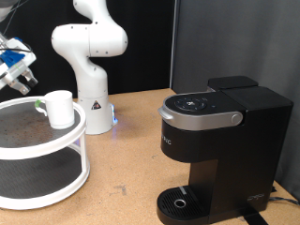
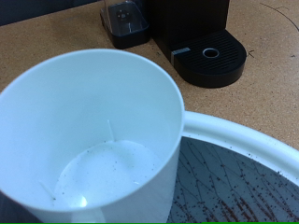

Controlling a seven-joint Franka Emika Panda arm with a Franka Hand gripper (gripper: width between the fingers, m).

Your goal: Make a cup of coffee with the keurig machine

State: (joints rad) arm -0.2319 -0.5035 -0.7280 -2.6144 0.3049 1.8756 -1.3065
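The cup [image 1: 59, 108], a small plain white mug, stands upright on the top tier of a white round two-tier shelf [image 1: 47, 150] at the exterior view's left. My gripper [image 1: 21, 82] hangs just above and to the left of the cup, apart from it, its fingers spread with nothing between them. In the wrist view the cup [image 2: 93, 140] fills the near field; it is empty, with a pale bottom. The black keurig machine [image 1: 216, 141] stands at the exterior view's right with its silver-grey lid down and its round drip base [image 2: 213, 58] bare.
The white robot arm base [image 1: 91, 98] stands behind the shelf on the brown tabletop [image 1: 131, 159]. The shelf's white rim [image 2: 243, 135] curves beside the cup. A small dark object [image 2: 126, 21] sits beside the machine. A black curtain closes the back.
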